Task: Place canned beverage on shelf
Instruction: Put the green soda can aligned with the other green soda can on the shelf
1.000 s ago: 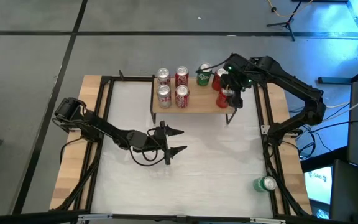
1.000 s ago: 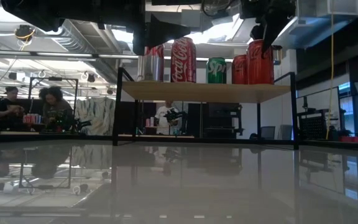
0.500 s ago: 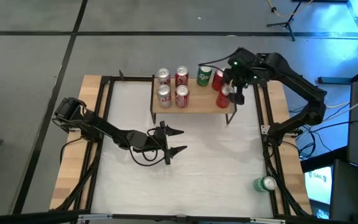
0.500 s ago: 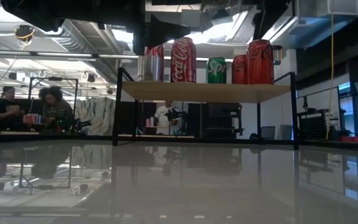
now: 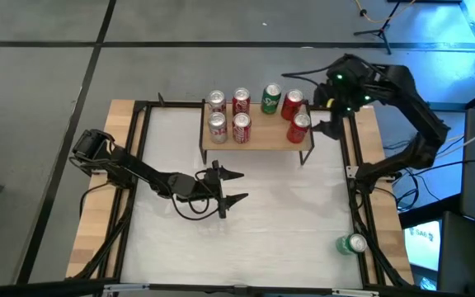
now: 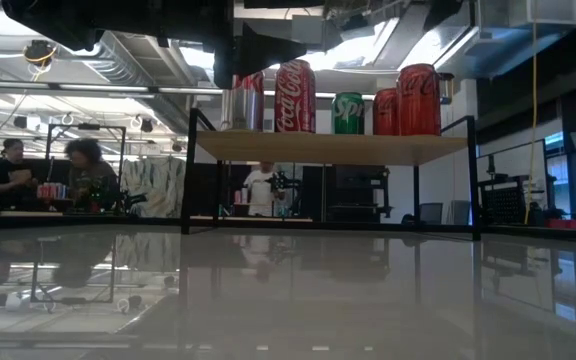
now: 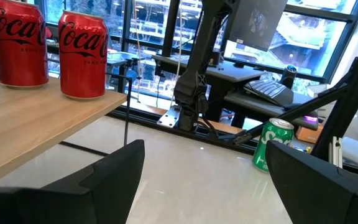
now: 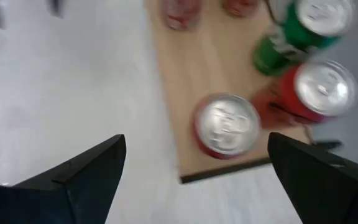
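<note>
now the right tool (image 5: 323,118) hangs spread and empty just beside the shelf's right end, up above the red can (image 5: 298,128) nearest it, which stands free on the plank; in the right wrist view that can (image 8: 226,124) sits between the two wide fingers, well below them. judging by this, the can has been set down near the edge so the tool can lift clear without knocking its neighbours. the shelf (image 5: 258,138) stands at the far middle of the table (image 5: 287,214), a wooden plank on thin black legs. on it i count six cans: a pair of silver ones and a pair of red ones at the left, a green can (image 5: 270,98) at the back, and another red can (image 5: 292,104) beside it, so seven with the one just placed. one more green can (image 5: 352,244) waits on the table's near right corner, likely next to go. the left tool (image 5: 228,187) rests low over the table's middle, fingers spread, holding nothing.
</note>
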